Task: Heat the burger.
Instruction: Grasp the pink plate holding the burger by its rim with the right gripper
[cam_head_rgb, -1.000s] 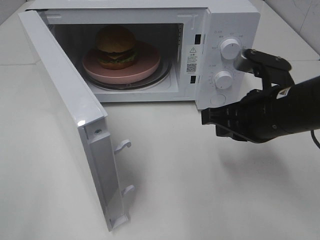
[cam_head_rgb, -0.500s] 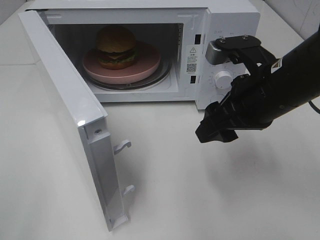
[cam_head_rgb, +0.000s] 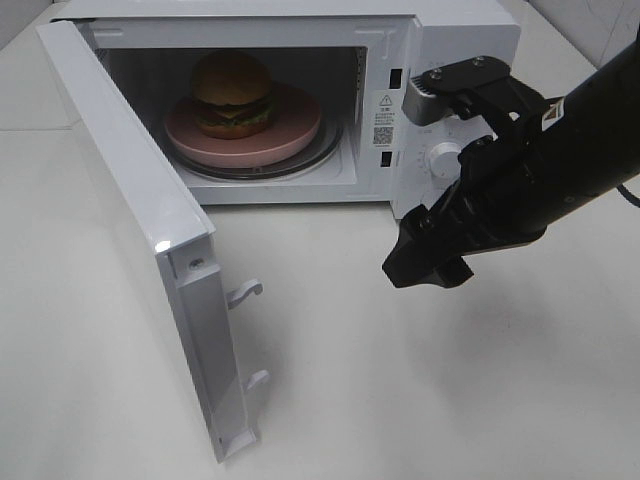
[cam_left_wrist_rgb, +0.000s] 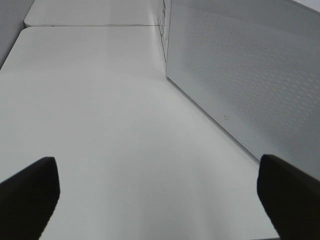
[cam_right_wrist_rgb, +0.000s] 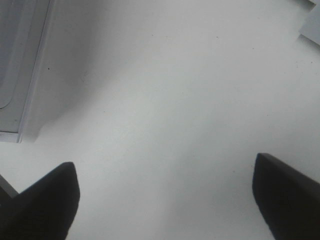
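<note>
The burger (cam_head_rgb: 232, 94) sits on a round pink plate (cam_head_rgb: 295, 128) inside the white microwave (cam_head_rgb: 470, 40), whose door (cam_head_rgb: 130, 215) stands wide open to the left. My right gripper (cam_head_rgb: 425, 265) hangs in front of the control knobs (cam_head_rgb: 446, 158), pointing down at the table. It is open, and in the right wrist view my right gripper (cam_right_wrist_rgb: 164, 162) has only bare table between its fingers. In the left wrist view my left gripper (cam_left_wrist_rgb: 157, 165) is open and empty beside the door's mesh panel (cam_left_wrist_rgb: 240, 70). The left arm is out of the exterior view.
The open door juts toward the table's front, with its latch hooks (cam_head_rgb: 245, 292) sticking out. The right arm covers part of the control panel. White table (cam_head_rgb: 400, 400) stretches in front of the microwave.
My right gripper has stayed open. The right arm has swung left and up in front of the control panel, and its fingers now tilt down at the table. Burger, plate and door have not moved.
</note>
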